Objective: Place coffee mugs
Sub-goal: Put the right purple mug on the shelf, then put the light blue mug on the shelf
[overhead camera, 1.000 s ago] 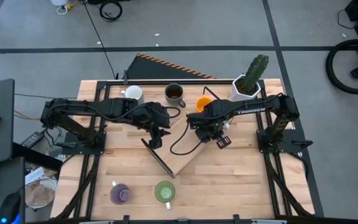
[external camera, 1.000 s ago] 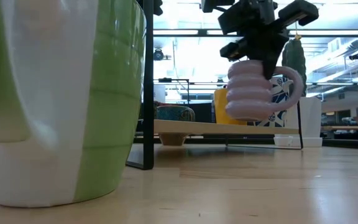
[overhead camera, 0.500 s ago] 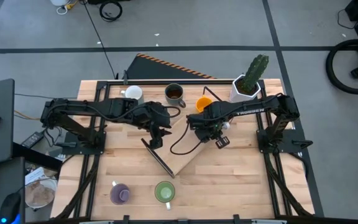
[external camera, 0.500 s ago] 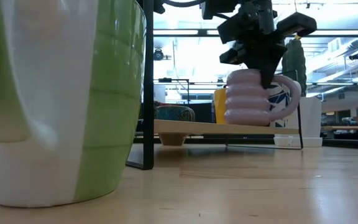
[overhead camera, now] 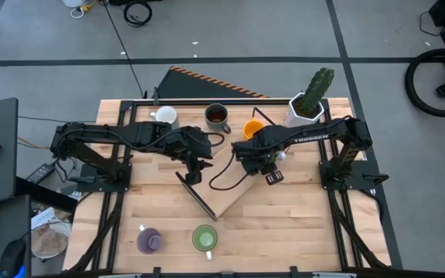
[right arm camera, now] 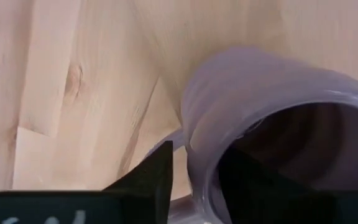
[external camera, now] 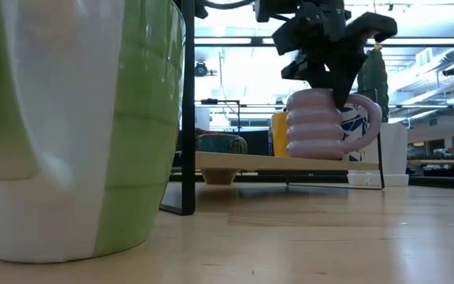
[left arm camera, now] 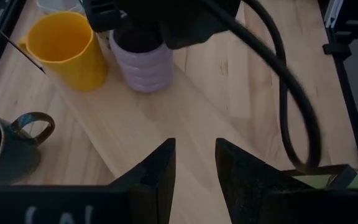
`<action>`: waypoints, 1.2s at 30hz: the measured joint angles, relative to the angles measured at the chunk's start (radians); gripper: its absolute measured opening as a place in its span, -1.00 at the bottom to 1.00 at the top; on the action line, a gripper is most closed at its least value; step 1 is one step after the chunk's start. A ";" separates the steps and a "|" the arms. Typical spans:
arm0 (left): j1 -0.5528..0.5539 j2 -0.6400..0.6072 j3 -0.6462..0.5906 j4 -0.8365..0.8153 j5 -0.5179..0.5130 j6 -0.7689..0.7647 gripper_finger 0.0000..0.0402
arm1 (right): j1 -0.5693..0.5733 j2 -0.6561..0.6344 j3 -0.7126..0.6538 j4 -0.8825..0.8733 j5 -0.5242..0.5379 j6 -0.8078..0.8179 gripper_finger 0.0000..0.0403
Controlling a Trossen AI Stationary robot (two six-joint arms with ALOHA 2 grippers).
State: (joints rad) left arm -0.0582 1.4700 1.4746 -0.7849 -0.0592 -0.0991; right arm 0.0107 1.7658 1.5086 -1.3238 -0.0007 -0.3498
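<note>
Table (overhead camera: 300, 224) w/ long wooden board (overhead camera: 234, 193) lying diagonal mid-table; all places below rel. to board.

R gripper (external camera: 339, 91) comes down from above onto board's far end, fingers (right arm camera: 157, 177) straddling the rim of ribbed purple mug (external camera: 318, 126): one finger outside the wall, other inside the mouth. A strip of wood shows btw outer finger and wall, so grip looks released. Mug stands upright on board, base flat, handle toward cactus pot (overhead camera: 307, 104).

L gripper (left arm camera: 194, 168) hangs over board's mid part, on the side away from the pot, fingers parted, nothing btw them.

Yellow mug (left arm camera: 67, 50) stands just beside ribbed mug, whether on board's edge or off it I can't tell. Dark mug (left arm camera: 5, 146) off board, behind it; white mug (overhead camera: 163, 116) further along. Green mug (overhead camera: 205, 238) right by board's near end, second purple mug (overhead camera: 147, 240) well apart from board, both at front edge.

Hard to see: from above, R arm covers ribbed mug. Low view half blocked by green mug. R wrist view cuts mug off, only part of rim seen.
</note>
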 joint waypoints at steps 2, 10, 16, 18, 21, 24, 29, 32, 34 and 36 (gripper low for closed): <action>0.000 0.000 0.000 0.001 -0.007 0.020 -0.41 | 0.002 -0.003 0.013 -0.011 0.000 0.022 -0.30; 0.035 -0.001 -0.023 -0.018 -0.100 0.166 -0.41 | 0.038 -0.037 0.088 -0.063 0.007 0.138 -0.13; 0.159 0.000 -0.113 -0.001 -0.105 0.293 -0.41 | 0.121 -0.123 0.062 -0.077 0.043 0.316 -0.09; 0.208 0.000 -0.125 0.029 -0.091 0.313 -0.41 | 0.160 -0.162 0.039 -0.068 0.063 0.374 -0.09; 0.280 0.000 -0.125 0.078 -0.026 0.309 -0.41 | 0.217 -0.219 0.000 -0.028 0.103 0.453 -0.09; 0.339 0.000 -0.125 0.096 0.031 0.293 -0.41 | 0.267 -0.265 -0.031 0.022 0.136 0.533 -0.09; 0.404 0.000 -0.118 0.039 0.056 0.293 -0.41 | 0.337 -0.297 -0.050 0.080 0.173 0.644 -0.09; 0.436 0.001 -0.068 -0.106 0.057 0.278 -0.41 | 0.373 -0.298 -0.058 0.102 0.186 0.696 -0.09; 0.454 0.000 -0.039 -0.158 0.056 0.249 -0.41 | 0.394 -0.298 -0.067 0.111 0.195 0.722 -0.09; 0.473 0.000 -0.013 -0.218 0.056 0.222 -0.41 | 0.410 -0.297 -0.081 0.122 0.213 0.745 -0.09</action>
State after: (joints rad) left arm 0.4151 1.4704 1.4619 -1.0033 -0.0029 0.1232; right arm 0.4206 1.4685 1.4280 -1.2018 0.2121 0.3955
